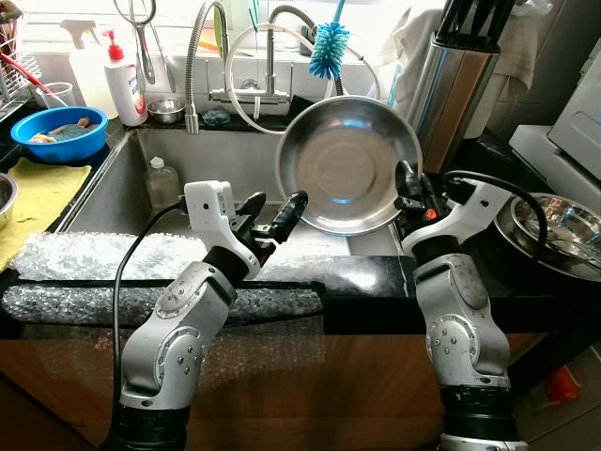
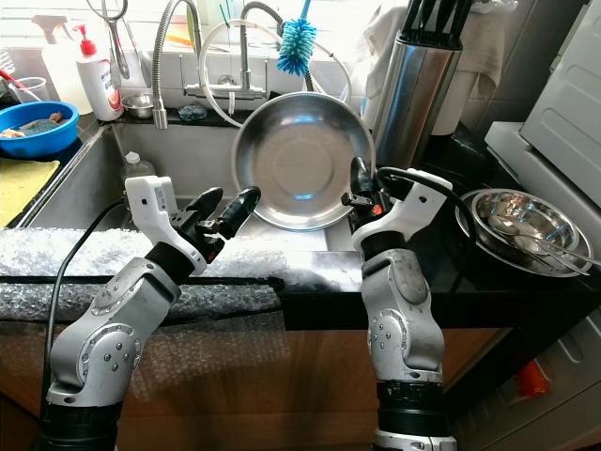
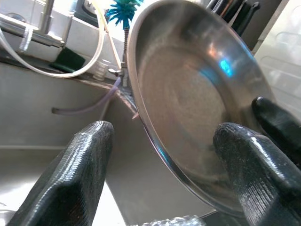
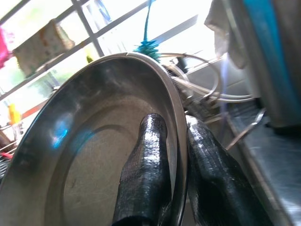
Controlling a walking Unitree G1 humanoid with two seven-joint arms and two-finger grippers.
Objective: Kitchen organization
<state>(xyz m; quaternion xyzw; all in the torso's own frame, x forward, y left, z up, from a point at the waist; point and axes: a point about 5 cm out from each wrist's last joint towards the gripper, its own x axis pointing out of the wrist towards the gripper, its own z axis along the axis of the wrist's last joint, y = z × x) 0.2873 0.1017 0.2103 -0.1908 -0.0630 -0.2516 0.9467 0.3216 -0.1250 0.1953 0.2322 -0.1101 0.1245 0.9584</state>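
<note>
Steel bowl (image 1: 346,167): we see it held tilted on edge above the sink, its hollow facing the head camera, its lower rim close over the sink's front edge
Right gripper (image 1: 406,183): we read it as clamped on the bowl's right rim; in the right wrist view one finger (image 4: 146,174) lies inside the bowl and the other presses the outside, with the rim between them
Left gripper (image 1: 272,214): we find it raised over the front of the sink, just left of and below the bowl's lower rim; its fingers (image 3: 75,179) stand apart with nothing between them, and the bowl's edge sits near the far finger without visible contact
Sink (image 1: 122,183): steel basin directly behind both grippers; a small clear bottle (image 1: 161,183) stands in its left part
Faucet (image 1: 203,66): coiled spring neck at the back of the sink, with a pale hose looped beside it
Blue brush (image 1: 329,47): hangs behind the bowl's upper rim
Bubble wrap (image 1: 103,254): covers the counter's front edge, below the left gripper
Blue basin (image 1: 58,132): on the counter left of the sink, with a yellow cloth (image 1: 42,183) in front of it
Soap bottle (image 1: 125,80): white with a red pump, at the sink's back left corner
Steel canister (image 1: 451,89): tall, to the right of the bowl, holding dark utensils
Second steel bowl (image 1: 554,230): rests on the dark counter at the far right, well apart from the held one
</note>
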